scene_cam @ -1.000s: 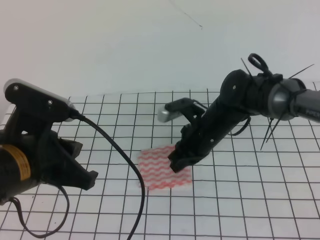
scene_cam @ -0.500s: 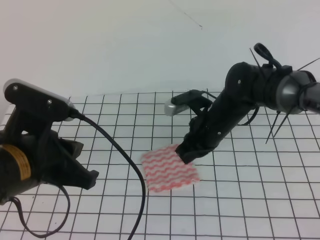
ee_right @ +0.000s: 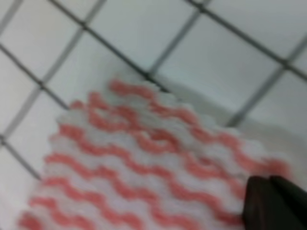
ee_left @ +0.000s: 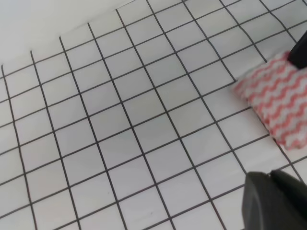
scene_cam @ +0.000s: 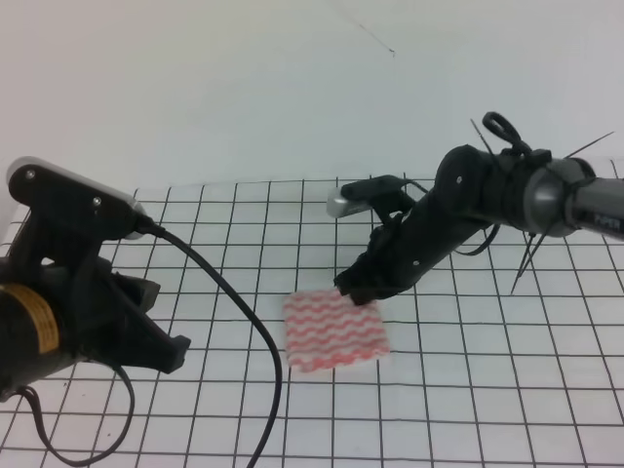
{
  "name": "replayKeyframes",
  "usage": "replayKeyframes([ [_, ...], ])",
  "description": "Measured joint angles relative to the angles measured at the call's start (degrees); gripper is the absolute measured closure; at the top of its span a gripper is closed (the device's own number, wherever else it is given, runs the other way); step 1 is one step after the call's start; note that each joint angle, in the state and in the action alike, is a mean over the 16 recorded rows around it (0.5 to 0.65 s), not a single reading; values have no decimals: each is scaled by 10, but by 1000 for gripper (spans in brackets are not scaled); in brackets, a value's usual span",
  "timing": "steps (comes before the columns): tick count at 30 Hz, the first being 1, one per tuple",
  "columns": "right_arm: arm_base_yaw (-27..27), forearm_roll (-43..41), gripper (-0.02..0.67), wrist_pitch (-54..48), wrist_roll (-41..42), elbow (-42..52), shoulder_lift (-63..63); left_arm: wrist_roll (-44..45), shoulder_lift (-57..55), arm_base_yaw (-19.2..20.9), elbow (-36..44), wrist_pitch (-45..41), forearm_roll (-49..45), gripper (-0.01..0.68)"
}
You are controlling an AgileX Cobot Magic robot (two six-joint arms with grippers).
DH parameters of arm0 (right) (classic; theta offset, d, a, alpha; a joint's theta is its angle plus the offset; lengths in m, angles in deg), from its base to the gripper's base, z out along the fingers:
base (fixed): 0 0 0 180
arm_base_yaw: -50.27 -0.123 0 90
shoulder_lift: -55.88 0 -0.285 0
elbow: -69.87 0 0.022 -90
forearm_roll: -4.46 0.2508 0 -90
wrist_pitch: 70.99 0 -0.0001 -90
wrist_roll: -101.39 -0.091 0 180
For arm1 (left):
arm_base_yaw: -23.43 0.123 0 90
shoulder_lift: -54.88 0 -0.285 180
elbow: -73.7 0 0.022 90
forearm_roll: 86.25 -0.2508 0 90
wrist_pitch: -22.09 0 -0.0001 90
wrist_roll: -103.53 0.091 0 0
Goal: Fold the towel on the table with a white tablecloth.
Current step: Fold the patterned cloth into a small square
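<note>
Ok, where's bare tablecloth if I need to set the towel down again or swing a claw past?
Bare grid lies in front of the towel and between it and the left claw. It is crowded at the towel's far right corner, where the right claw hovers.

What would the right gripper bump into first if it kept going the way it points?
Probably the thin white towel with pink-red wavy stripes: the right gripper aims down at its far edge, just above. Whether it touches already is unclear.

A plain pale wall (scene_cam: 244,88) rises behind at twelve o'clock, with a thin dark line (scene_cam: 363,31) crossing it.
</note>
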Motion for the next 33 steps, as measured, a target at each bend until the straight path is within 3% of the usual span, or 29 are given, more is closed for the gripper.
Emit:
replayKeyframes([
  [10, 7, -78, 621, -31, -53, 0, -40, 1, 0, 0, 0, 0, 0, 675],
  [24, 7, -30, 400, -91, -57, 0, -5, 1, 0, 0, 0, 5, 1, 675],
  [33, 7, 9, 434, -131, -58, -2, 8, 2, 0, 0, 0, 0, 2, 675],
])
